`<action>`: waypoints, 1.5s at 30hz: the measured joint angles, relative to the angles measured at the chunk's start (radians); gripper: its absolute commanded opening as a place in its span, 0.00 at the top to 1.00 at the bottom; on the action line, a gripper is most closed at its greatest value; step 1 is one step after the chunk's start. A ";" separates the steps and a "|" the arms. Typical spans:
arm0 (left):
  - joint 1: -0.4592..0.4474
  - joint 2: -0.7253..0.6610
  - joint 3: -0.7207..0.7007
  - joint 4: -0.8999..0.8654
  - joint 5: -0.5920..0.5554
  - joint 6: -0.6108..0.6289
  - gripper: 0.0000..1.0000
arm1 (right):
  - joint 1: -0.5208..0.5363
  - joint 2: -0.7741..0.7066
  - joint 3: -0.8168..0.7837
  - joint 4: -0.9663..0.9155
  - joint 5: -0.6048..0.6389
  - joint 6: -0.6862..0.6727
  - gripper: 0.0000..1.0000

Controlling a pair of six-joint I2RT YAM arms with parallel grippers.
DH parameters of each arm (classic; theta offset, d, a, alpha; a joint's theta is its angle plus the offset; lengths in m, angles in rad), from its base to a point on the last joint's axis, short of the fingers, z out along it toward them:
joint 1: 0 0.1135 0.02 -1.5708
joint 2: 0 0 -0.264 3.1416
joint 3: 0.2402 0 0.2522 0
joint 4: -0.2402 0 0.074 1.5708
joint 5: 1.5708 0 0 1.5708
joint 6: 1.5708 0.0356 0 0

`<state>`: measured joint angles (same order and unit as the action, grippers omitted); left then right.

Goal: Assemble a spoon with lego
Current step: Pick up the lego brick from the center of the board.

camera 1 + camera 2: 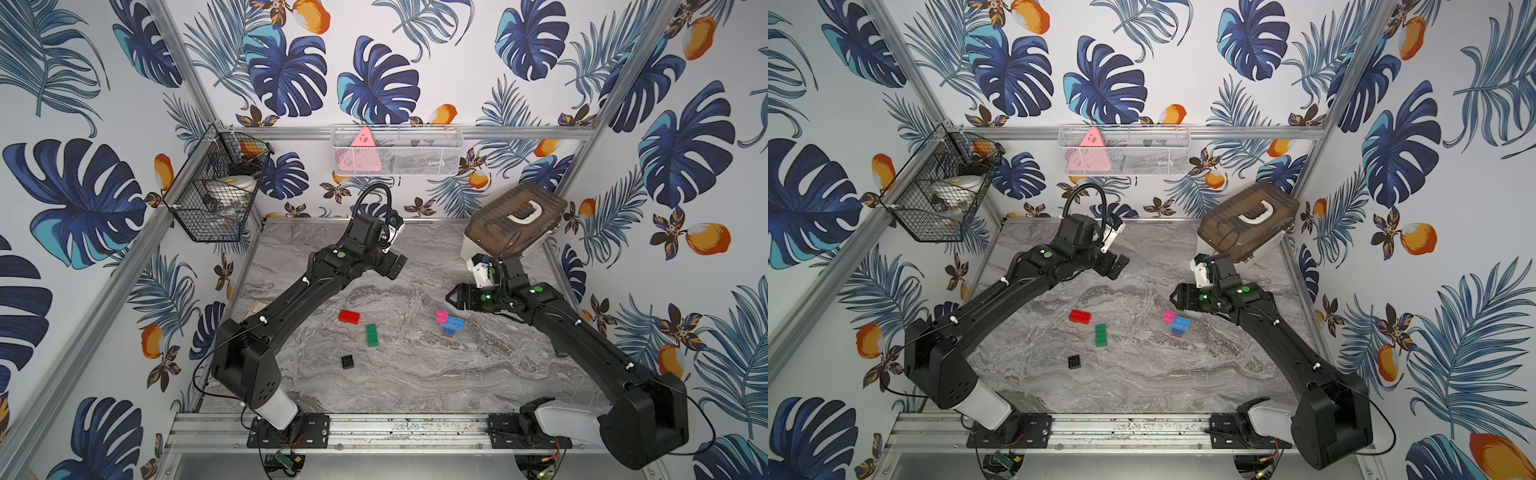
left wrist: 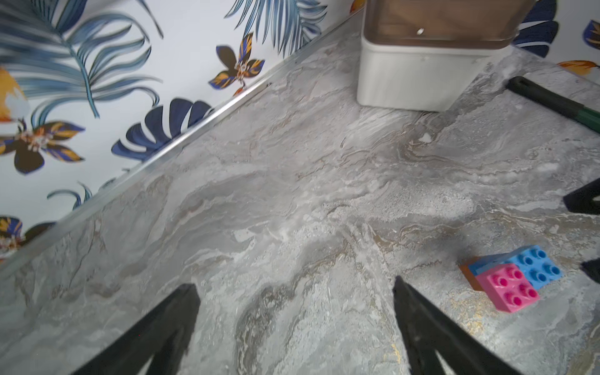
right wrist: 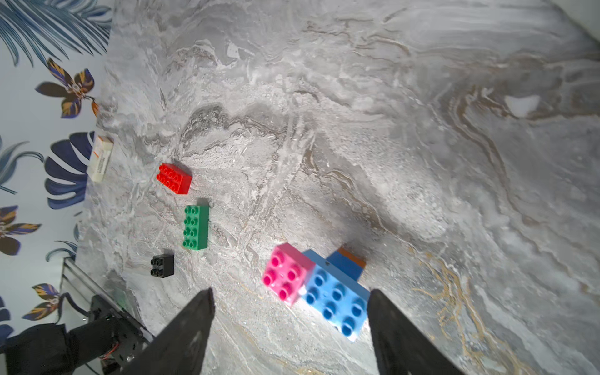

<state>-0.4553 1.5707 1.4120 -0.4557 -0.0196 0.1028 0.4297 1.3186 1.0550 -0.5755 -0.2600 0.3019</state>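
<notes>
Nothing is legible (print on the small card point(image 3: 100, 159) blurs)

The scene is lit brightly and evenly from above; only short, soft shadows are cast beside the red brick point(image 3: 173, 178) and green brick point(image 3: 195, 227). The wallpaper point(image 2: 65, 81) is blurred in the left wrist view, and fine detail is softened in both top views.

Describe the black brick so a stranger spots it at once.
On the marble table, three loose bricks lie toward the left arm. The black brick is nearest the front rail, apart from the green brick and red brick; it alone is square and dark.
</notes>
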 measured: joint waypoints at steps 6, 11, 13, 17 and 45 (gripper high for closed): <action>0.148 -0.189 -0.260 0.024 -0.096 -0.166 0.01 | 0.213 0.192 0.192 -0.024 0.093 -0.003 0.22; 0.242 -0.286 -0.397 0.068 -0.141 -0.266 0.01 | 0.346 0.351 0.267 -0.024 0.123 0.008 0.22; 0.266 -0.315 -0.447 0.082 -0.151 -0.293 0.01 | 0.391 0.410 0.296 -0.023 0.138 0.024 0.22; 0.292 -0.383 -0.556 0.114 -0.159 -0.357 0.01 | 0.472 0.526 0.341 0.000 0.138 0.049 0.23; 0.293 -0.389 -0.652 0.179 -0.087 -0.447 0.01 | 0.585 0.809 0.528 -0.082 0.352 0.045 0.42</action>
<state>-0.1623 1.1816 0.7597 -0.2768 -0.1070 -0.3439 1.0145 2.1281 1.5833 -0.6575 0.0917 0.3470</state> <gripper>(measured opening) 0.989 0.580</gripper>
